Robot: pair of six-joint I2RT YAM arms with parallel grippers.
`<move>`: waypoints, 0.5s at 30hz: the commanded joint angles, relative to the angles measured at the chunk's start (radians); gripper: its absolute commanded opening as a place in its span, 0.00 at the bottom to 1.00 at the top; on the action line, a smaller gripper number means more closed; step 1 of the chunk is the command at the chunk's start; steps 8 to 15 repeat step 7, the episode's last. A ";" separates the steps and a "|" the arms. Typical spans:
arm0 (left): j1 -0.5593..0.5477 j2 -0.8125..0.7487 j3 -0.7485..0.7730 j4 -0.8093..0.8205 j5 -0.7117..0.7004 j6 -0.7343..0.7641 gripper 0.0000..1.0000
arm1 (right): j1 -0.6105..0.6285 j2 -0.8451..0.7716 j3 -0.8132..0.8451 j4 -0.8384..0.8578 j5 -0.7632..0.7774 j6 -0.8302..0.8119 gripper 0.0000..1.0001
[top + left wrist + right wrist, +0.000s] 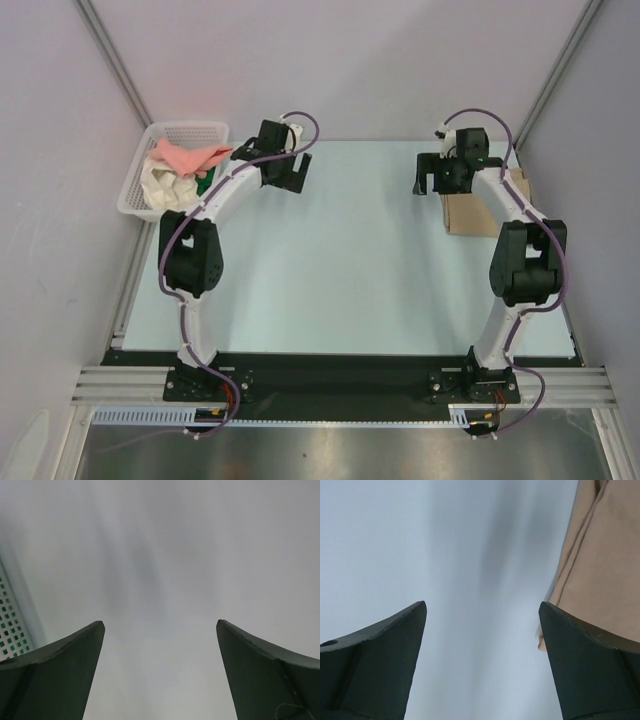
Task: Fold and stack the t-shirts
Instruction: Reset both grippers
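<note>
Left gripper (160, 624): spread wide, nothing held between the jaws; only bare table (350, 260) is seen beneath it.
Right gripper (482, 604): likewise spread wide, nothing gripped; it is held just beside the tan shirt's edge.
Tan shirt (468, 214): laid flat and folded on the right side of the table, partly hidden under the right arm, touched by neither gripper.
Basket (135, 187): placed at the far left corner of the table, close to the left gripper.
Pink shirt (190, 155): crumpled on top of the pile in the basket.
Cream shirt (165, 183): bunched under the pink one.
Green shirt (206, 181): only a small patch is seen, at the basket's right side.
</note>
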 commanded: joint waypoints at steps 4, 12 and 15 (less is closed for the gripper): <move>0.009 -0.054 -0.012 -0.001 -0.023 -0.045 1.00 | 0.075 -0.111 -0.039 0.074 0.147 0.019 1.00; 0.012 -0.057 -0.021 -0.010 -0.008 -0.045 1.00 | 0.107 -0.111 -0.044 0.082 0.204 0.005 1.00; 0.012 -0.057 -0.021 -0.010 -0.008 -0.045 1.00 | 0.107 -0.111 -0.044 0.082 0.204 0.005 1.00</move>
